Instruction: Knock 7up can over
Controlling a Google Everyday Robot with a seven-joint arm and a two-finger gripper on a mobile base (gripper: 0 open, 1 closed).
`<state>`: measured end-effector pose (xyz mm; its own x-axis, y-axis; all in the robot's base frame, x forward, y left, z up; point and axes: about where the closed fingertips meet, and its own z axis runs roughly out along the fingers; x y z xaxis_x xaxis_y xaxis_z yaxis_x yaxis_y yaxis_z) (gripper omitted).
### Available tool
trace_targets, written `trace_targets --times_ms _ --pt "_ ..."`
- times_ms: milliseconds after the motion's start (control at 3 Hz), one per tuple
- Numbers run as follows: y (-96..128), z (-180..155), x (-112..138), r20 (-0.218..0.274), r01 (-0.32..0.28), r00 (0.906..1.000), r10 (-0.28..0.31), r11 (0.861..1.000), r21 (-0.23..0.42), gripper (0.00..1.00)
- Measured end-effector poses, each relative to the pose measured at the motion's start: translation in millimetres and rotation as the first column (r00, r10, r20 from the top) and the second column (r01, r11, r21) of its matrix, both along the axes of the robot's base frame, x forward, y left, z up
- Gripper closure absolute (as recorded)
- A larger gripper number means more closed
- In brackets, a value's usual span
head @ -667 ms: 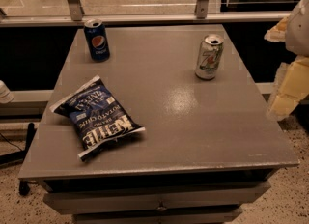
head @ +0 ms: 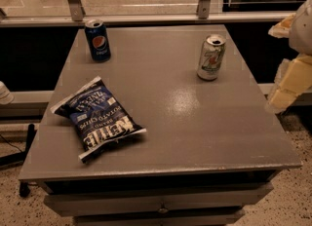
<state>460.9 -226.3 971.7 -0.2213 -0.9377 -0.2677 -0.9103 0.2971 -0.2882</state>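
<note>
7up can stands upright, far right on the worktop. Hand is just off the right edge, well apart from the can. The hand is open.

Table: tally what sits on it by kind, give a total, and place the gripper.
Drink cans: 2 (7up can, Pepsi can)
Chip bags: 1
Total: 3
Gripper: right of the table, apart from the 7up can.
</note>
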Motion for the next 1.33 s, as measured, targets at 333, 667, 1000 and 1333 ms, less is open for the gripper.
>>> trace_targets --times_ms 333,667,1000,1333 --pt "-16.7 -16.8 47.0 0.079 0.057 0.9947 -0.067 0.991 0.124 0.00" --pt "-20.5 -33.1 97.7 0.124 0.106 0.9815 -0.146 0.952 0.287 0.00" --pt "-16.3 -56.3 131.6 0.099 0.139 0.9729 -0.209 0.870 0.472 0.00" --pt "-3.5 -80.5 155.0 0.061 0.127 0.9739 -0.219 0.745 0.655 0.00"
